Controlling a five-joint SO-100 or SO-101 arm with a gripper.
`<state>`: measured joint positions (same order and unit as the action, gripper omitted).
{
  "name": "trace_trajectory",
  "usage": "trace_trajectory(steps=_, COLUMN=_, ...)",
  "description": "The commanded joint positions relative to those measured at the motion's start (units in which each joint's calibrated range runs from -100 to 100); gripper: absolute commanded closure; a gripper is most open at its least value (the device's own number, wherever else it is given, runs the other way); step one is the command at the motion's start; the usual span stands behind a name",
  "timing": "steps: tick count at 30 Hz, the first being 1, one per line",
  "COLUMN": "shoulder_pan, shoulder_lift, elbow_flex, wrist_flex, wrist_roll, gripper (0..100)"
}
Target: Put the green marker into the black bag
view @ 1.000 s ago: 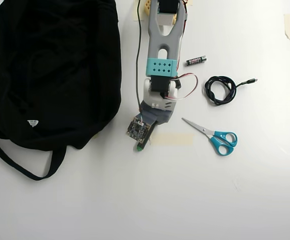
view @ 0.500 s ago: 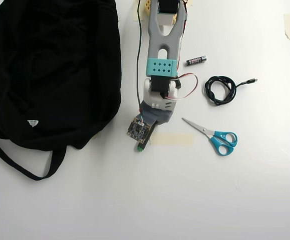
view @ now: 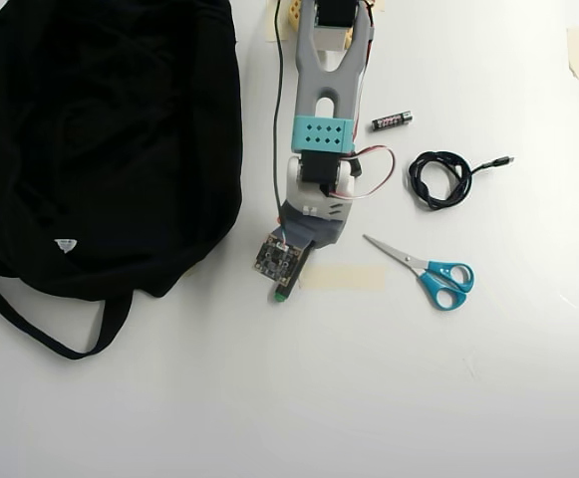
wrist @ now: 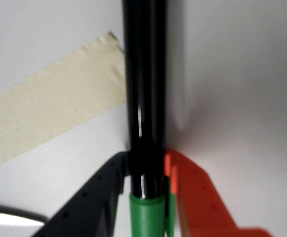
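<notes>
The green marker [wrist: 143, 74] has a black barrel and a green cap, and runs straight up the wrist view between my fingers. My gripper [wrist: 145, 158] is shut on it, with the black finger [wrist: 99, 192] on its left and the orange finger [wrist: 192, 197] on its right. In the overhead view my gripper [view: 287, 274] points down at the table, just right of the black bag [view: 100, 129]. Part of the marker's black barrel and its green end [view: 282, 295] show below the gripper there. The bag lies flat at the left, its strap [view: 30, 319] trailing towards the front.
A strip of beige tape [view: 342, 277] lies right beside the gripper and also shows in the wrist view [wrist: 49, 113]. Blue-handled scissors [view: 429, 271], a coiled black cable [view: 440, 177] and a short black battery [view: 392, 120] lie to the right.
</notes>
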<state>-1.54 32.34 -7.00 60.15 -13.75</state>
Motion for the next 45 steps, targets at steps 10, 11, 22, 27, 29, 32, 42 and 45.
trace_trajectory(steps=10, shoulder_pan=0.2, shoulder_lift=-1.6, elbow_flex=-2.6, wrist_flex=0.4, wrist_roll=1.5, gripper=98)
trace_trajectory(steps=11, shoulder_pan=0.2, shoulder_lift=-1.6, elbow_flex=-2.6, wrist_flex=0.4, wrist_roll=1.5, gripper=98)
trace_trajectory(steps=22, shoulder_pan=0.3, shoulder_lift=-4.4, elbow_flex=-2.6, wrist_flex=2.2, wrist_roll=2.3, gripper=98)
trace_trajectory(steps=27, shoulder_pan=0.3, shoulder_lift=-5.5, elbow_flex=-2.6, wrist_flex=2.8, wrist_roll=2.8, gripper=98)
trace_trajectory(steps=29, shoulder_pan=0.3, shoulder_lift=-6.0, elbow_flex=-2.6, wrist_flex=2.8, wrist_roll=2.9, gripper=98)
trace_trajectory(steps=32, shoulder_pan=0.3, shoulder_lift=-6.7, elbow_flex=-2.6, wrist_flex=2.8, wrist_roll=3.0, gripper=98)
trace_trajectory(steps=42, shoulder_pan=0.3, shoulder_lift=-9.8, elbow_flex=-2.6, wrist_flex=5.0, wrist_roll=3.9, gripper=98)
trace_trajectory(steps=45, shoulder_pan=0.2, shoulder_lift=-11.0, elbow_flex=-2.6, wrist_flex=5.6, wrist_roll=4.0, gripper=98)
